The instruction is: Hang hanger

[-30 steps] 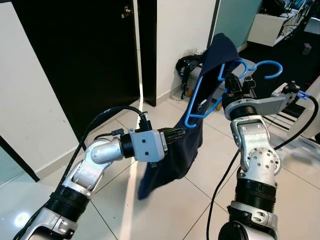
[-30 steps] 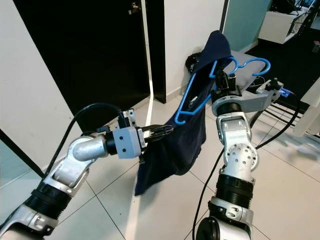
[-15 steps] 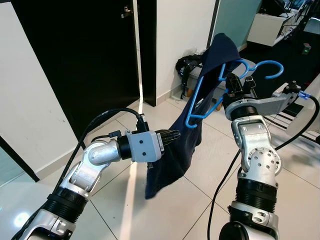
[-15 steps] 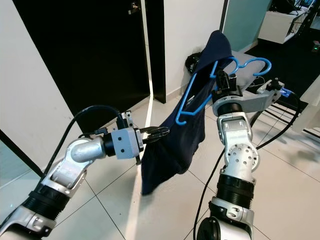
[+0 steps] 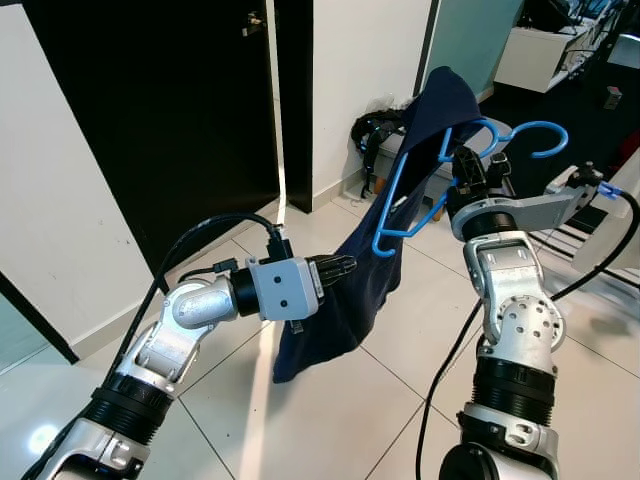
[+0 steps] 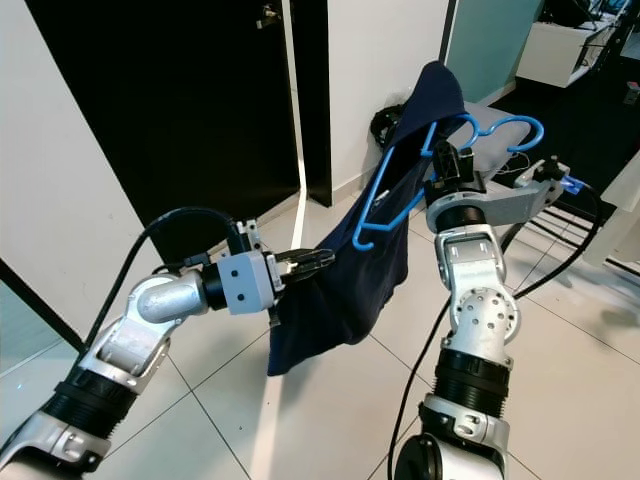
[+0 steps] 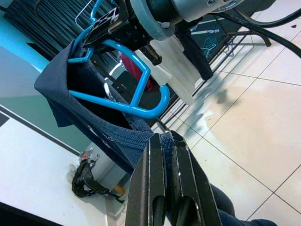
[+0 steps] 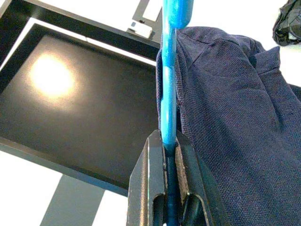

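A blue plastic hanger (image 5: pixel 420 190) is held up at chest height, its hook (image 5: pixel 535 131) pointing right. My right gripper (image 5: pixel 462 160) is shut on the hanger near its neck; in the right wrist view the blue bar (image 8: pixel 168 99) runs between the fingers. A dark navy garment (image 5: pixel 350 290) drapes over the hanger's far shoulder (image 5: pixel 440 85) and hangs down toward the floor. My left gripper (image 5: pixel 345 266) is shut on the garment's edge lower down; the left wrist view has navy cloth (image 7: pixel 165 141) pinched between its fingers.
A black door (image 5: pixel 150 120) and white wall (image 5: pixel 360 50) stand ahead. A black bag (image 5: pixel 375 135) lies on a grey seat by the wall. White tiled floor (image 5: pixel 330 410) spreads below. Cables and white furniture (image 5: pixel 530 50) lie to the right.
My left gripper has barely moved, but the garment's lower part swings and bunches differently. The right gripper and hanger stay put.
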Robot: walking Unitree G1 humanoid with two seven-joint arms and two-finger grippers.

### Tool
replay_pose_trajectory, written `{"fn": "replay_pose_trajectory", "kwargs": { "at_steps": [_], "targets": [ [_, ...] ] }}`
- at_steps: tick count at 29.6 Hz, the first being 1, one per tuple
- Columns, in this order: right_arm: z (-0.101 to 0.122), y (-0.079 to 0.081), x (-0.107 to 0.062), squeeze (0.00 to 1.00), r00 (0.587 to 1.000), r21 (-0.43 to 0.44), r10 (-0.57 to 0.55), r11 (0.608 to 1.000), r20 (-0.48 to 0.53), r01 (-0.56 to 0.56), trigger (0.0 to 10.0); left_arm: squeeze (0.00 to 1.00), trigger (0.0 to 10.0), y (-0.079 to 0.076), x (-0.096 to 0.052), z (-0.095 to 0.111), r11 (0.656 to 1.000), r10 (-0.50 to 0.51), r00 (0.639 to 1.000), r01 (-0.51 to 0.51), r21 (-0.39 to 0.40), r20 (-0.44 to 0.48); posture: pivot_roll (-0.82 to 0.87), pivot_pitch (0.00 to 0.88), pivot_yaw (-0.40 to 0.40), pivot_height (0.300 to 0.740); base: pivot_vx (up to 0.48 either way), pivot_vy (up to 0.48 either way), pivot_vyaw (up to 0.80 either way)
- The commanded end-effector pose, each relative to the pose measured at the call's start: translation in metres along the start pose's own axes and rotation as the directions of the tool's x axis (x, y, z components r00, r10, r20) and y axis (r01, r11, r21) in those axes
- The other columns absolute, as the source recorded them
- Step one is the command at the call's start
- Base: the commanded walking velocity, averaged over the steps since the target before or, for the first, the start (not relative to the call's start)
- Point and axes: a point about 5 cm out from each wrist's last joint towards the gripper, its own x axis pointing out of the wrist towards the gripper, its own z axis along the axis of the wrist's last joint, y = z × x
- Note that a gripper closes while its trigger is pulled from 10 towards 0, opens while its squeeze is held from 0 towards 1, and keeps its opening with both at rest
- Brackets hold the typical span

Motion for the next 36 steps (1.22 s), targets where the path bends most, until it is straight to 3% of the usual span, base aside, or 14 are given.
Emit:
{"fn": "replay_pose_trajectory", "kwargs": {
  "at_steps": [1,9,10,12,15,19,36],
  "targets": [
    [0.003,0.005,-0.002,0.00,0.999,-0.008,0.033,0.999,0.014,-0.033,10.0,0.00,10.0,0.002,-0.003,0.000,1.000,0.005,1.000,-0.005,0.006,-0.009,-0.05,0.094,-0.011,0.740,0.000,0.000,0.00],
    [0.004,0.004,-0.001,0.00,0.999,-0.008,0.033,0.999,0.016,-0.033,10.0,0.00,10.0,0.000,0.001,0.007,1.000,-0.001,0.999,0.001,-0.006,0.032,-0.05,0.095,-0.012,0.740,0.000,0.000,0.00],
    [0.005,0.004,-0.001,0.00,0.999,-0.004,0.033,0.999,0.023,-0.033,10.0,0.00,10.0,-0.007,0.006,0.014,1.000,-0.021,0.997,0.022,-0.019,0.076,-0.05,0.095,-0.011,0.740,0.000,0.000,0.00],
    [0.005,0.004,-0.001,0.00,0.999,-0.004,0.033,0.999,0.023,-0.033,10.0,0.00,10.0,-0.007,0.006,0.014,1.000,-0.021,0.997,0.022,-0.019,0.076,-0.05,0.095,-0.011,0.740,0.000,0.000,0.00],
    [0.006,0.005,0.000,0.00,0.999,0.004,0.033,0.999,0.033,-0.033,10.0,0.00,10.0,-0.022,0.016,0.028,0.997,-0.054,0.987,0.062,-0.046,0.152,-0.04,0.093,-0.012,0.740,0.000,0.000,0.00],
    [0.007,0.005,0.001,0.00,0.999,0.006,0.034,0.999,0.040,-0.034,10.0,0.00,10.0,-0.030,0.022,0.035,0.995,-0.072,0.980,0.085,-0.061,0.186,-0.04,0.090,-0.009,0.740,0.000,0.000,0.00],
    [0.010,0.009,0.003,0.00,0.997,0.053,0.050,0.997,0.063,-0.054,10.0,0.00,10.0,-0.040,0.023,0.034,0.989,-0.116,0.977,0.130,-0.068,0.177,-0.05,0.083,-0.004,0.740,0.000,0.000,0.00]
  ]
}}
